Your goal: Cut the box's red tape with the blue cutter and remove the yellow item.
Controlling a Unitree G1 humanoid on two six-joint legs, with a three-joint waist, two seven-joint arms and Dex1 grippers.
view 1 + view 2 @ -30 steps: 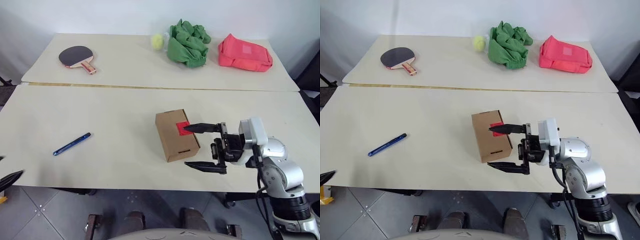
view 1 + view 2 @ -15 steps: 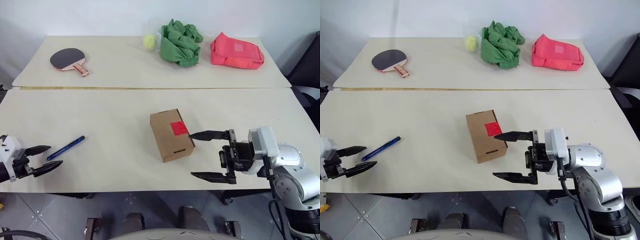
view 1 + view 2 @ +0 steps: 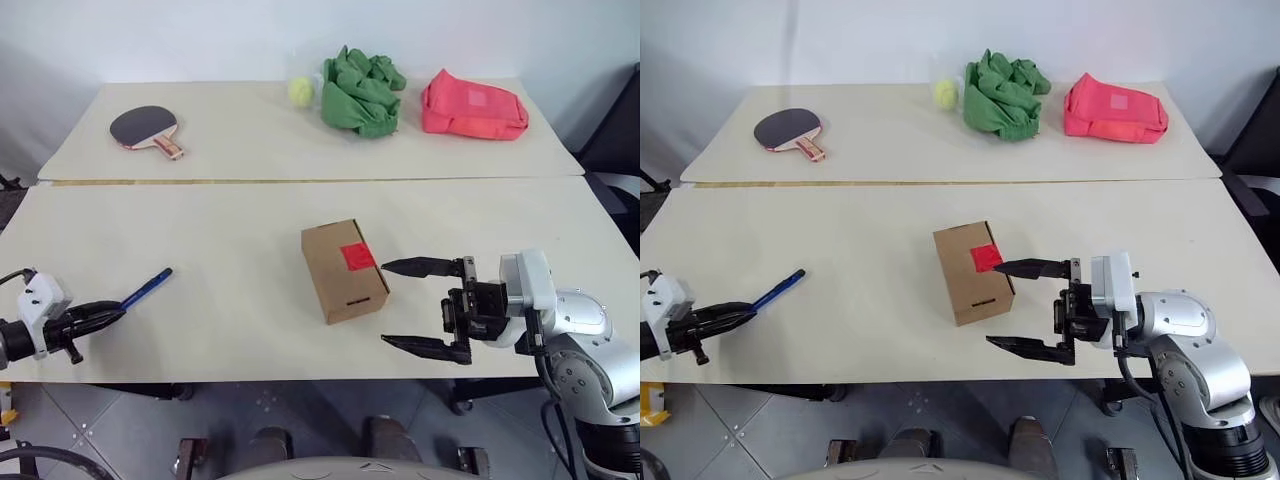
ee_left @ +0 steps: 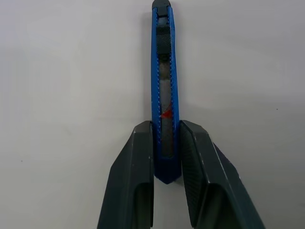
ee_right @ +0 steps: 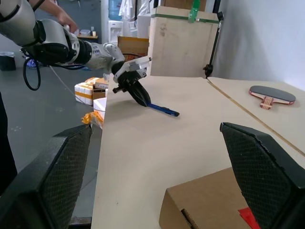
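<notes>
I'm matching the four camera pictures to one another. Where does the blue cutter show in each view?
Left eye view: blue cutter near the table's left front edge, its near end in the left gripper.
Right eye view: same place.
Left wrist view: centre, pinched between the fingers.
Right wrist view: beyond the box, centre-left.
Shared landmark: the left gripper.
</notes>
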